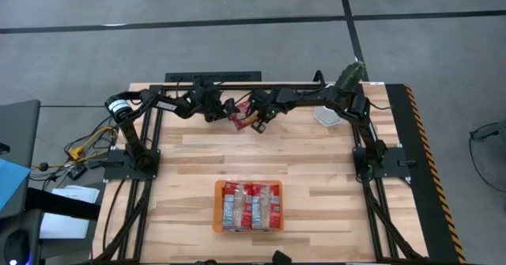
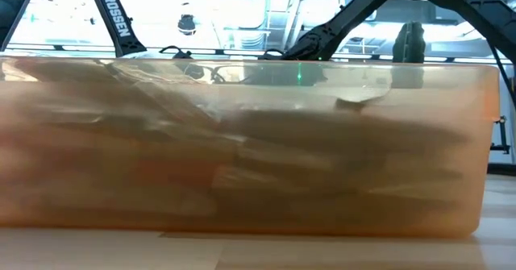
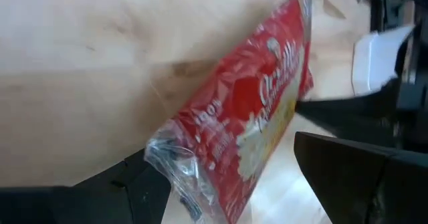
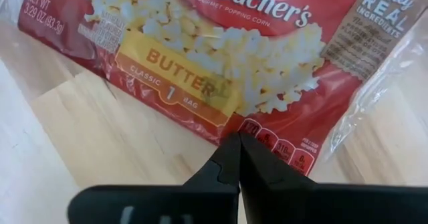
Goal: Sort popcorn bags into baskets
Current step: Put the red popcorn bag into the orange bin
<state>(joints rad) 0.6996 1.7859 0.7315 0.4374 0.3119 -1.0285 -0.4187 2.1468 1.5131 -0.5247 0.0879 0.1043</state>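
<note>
One red popcorn bag (image 1: 241,116) with a yellow butter label sits between both grippers near the table's far edge, at its middle. My right gripper (image 1: 257,116) is shut on it. My left gripper (image 1: 225,109) is open, and its fingers stand on either side of the bag's clear-wrapped end (image 3: 177,170). The orange tray (image 1: 216,210) lies near the table's near edge and holds several red bags (image 1: 249,206) lying flat side by side. In the low view the tray's wall (image 2: 242,181) fills the picture. My right gripper (image 4: 239,147) pinches the bag's long edge by the small nutrition boxes (image 4: 264,129) between its two fingertips. Its fingers lie across that edge. My left gripper (image 3: 234,184) straddles the bag's end; I cannot tell whether a finger (image 3: 134,190) touches the wrap.
A white pot (image 1: 328,116) with a green cactus (image 1: 349,77) stands at the far right, close to the right arm. Bare wooden table (image 1: 316,170) lies between the grippers and the tray. Black-and-yellow tape marks the right edge (image 1: 423,138).
</note>
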